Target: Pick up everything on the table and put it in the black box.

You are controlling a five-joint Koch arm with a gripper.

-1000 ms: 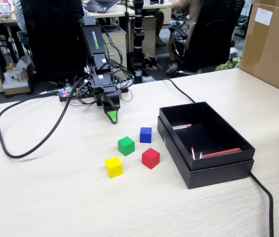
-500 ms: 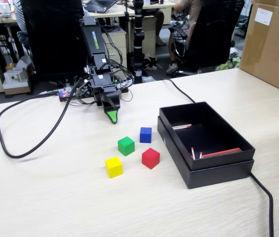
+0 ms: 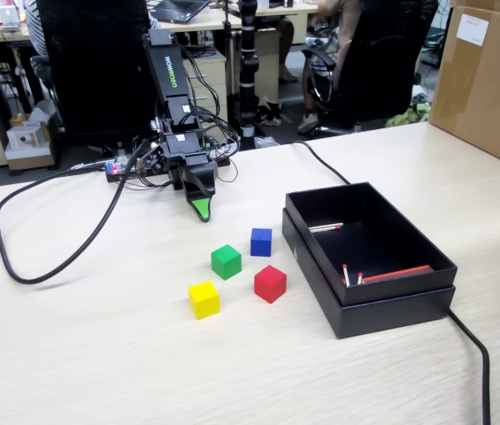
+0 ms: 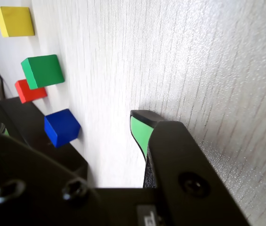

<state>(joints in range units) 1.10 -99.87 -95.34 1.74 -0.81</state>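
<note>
Office behind, pale wood-grain worktop (image 3: pixel 99 354). Gripper (image 3: pixel 200 209) tip-down near base, empty; both green tips visible, jaws open. Green cube (image 3: pixel 226 261), blue cube (image 3: pixel 261 242), red cube (image 3: pixel 270 283), yellow cube (image 3: pixel 203 299) clustered left of black box (image 3: pixel 426 264) in fixed view, none inside. Risk: tight cluster, jaw likely nudging a neighbour during grasp. Lettering on arm, readable: WOWROBO

fixed: front, high, far | wrist: low, close, sideways | shared: green cube (image 3: pixel 226 261) (image 4: pixel 42 71)
</note>
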